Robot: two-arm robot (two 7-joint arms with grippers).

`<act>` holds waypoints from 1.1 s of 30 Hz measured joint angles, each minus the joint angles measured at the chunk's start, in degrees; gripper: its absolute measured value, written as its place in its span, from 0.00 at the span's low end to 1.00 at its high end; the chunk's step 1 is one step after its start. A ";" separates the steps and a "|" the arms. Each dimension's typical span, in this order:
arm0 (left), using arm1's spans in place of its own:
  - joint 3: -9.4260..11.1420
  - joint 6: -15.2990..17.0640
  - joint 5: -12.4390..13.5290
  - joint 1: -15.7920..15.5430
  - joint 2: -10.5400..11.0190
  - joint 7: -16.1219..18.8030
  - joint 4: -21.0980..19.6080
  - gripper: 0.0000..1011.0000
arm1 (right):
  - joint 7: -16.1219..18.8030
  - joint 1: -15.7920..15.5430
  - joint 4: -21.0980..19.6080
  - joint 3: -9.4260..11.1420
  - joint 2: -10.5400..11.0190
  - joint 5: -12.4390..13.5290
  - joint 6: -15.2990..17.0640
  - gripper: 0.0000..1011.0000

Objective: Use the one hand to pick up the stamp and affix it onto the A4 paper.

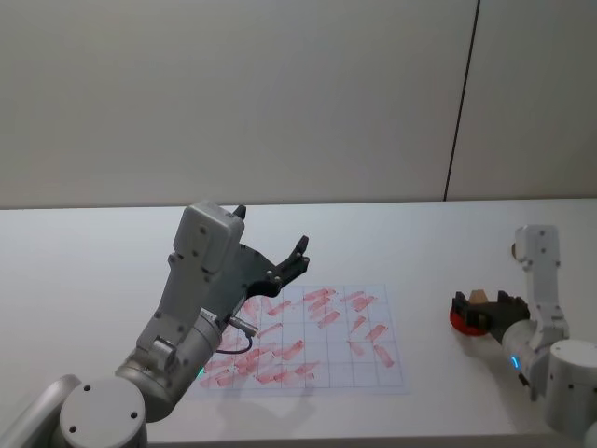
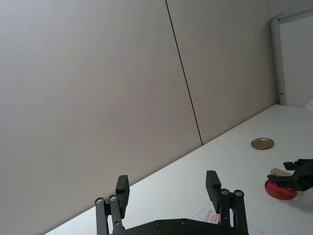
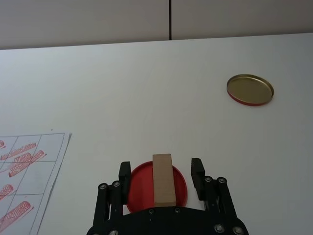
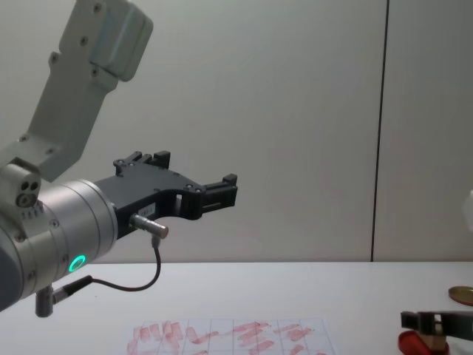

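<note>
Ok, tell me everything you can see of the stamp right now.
The stamp is a small, plain rectangular block of tan wood with smooth, unmarked faces and square edges. It rests on the round red ink pad, to the right of the A4 paper. The right gripper straddles it with its fingers open, one on each side with a gap to the wood, so only the pad touches it.

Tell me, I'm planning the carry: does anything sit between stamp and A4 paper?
Nothing visible lies on the table between the stamp and the A4 paper; the left end effector hangs raised over the paper.
</note>
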 joint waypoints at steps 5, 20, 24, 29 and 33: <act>0.00 0.00 0.00 0.00 0.00 0.00 0.00 0.98 | -0.05 0.85 1.80 -0.18 -0.36 -0.54 0.10 0.62; 0.00 0.00 0.00 0.00 0.00 0.00 0.00 0.98 | -1.08 1.55 3.12 -0.52 -0.91 -1.65 0.14 0.22; 0.00 0.00 0.00 0.00 0.00 0.00 0.00 0.98 | -1.74 1.55 3.04 -0.56 -1.02 -1.91 0.84 0.22; 0.00 0.00 0.00 0.00 0.00 0.00 0.00 0.98 | -2.47 1.60 3.03 -0.54 -1.13 -2.10 1.64 0.22; 0.00 0.00 0.00 0.00 0.00 0.00 0.00 0.98 | -2.91 1.69 3.22 -0.47 -1.21 -2.19 2.18 0.22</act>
